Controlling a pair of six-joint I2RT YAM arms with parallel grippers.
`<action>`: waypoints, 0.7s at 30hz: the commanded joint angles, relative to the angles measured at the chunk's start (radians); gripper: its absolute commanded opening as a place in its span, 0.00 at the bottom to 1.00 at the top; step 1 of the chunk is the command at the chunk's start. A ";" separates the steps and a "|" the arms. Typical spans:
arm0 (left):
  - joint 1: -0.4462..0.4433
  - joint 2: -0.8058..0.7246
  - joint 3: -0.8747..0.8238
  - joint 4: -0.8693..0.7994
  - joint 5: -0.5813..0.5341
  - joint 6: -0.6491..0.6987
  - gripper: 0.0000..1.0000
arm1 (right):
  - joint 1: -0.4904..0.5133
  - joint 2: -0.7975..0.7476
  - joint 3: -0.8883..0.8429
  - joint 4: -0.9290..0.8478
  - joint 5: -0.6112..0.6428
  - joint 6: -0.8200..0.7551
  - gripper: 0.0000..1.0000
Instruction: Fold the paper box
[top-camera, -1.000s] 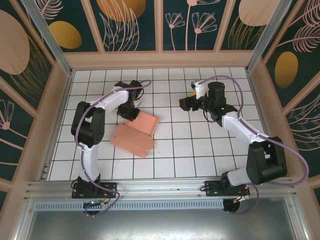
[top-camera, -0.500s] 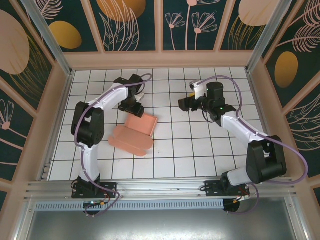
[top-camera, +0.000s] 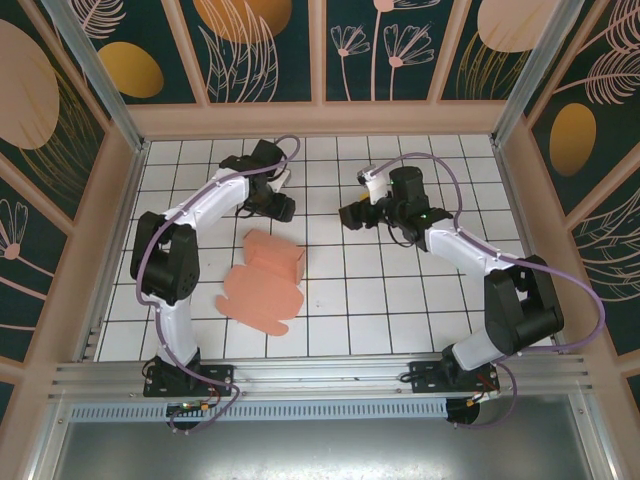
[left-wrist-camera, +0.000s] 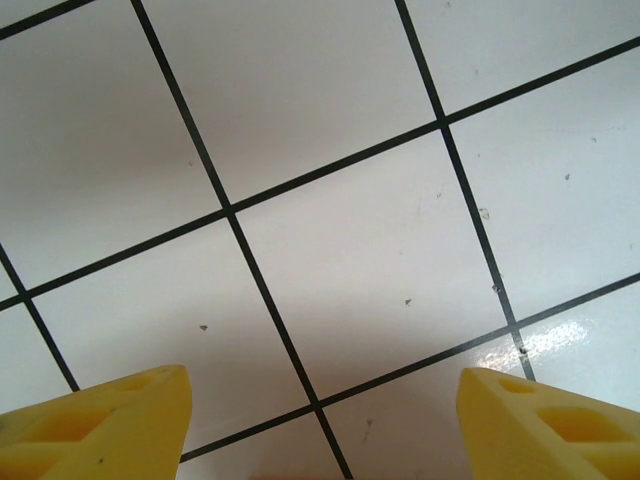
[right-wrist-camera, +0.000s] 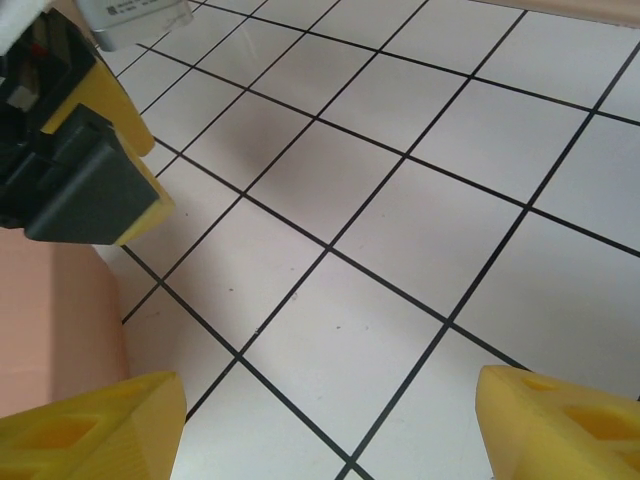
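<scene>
"Well, where's the paper box?"
"On the tiles, near my left claw; that and my right claw gape empty."
"Risk?"
"Unheld, it may spring flat; a clumsy nudge skids it."

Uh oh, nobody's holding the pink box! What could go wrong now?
The paper box lies free on the tiles, only partly folded, with both grippers open and apart from it, so it might flop flat. The left gripper and right gripper sit fairly close together beyond it; reaching in at once, they could bump or crush the thin card.
</scene>
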 joint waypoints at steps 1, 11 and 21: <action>0.004 0.008 0.002 0.052 -0.001 -0.041 0.70 | 0.016 0.000 0.027 0.013 0.002 -0.016 0.76; 0.059 -0.135 -0.095 0.262 -0.095 -0.198 0.85 | 0.112 -0.012 0.016 0.046 0.030 -0.049 0.77; 0.264 -0.342 -0.371 0.390 -0.095 -0.315 0.99 | 0.381 0.113 0.124 0.044 0.067 -0.184 0.78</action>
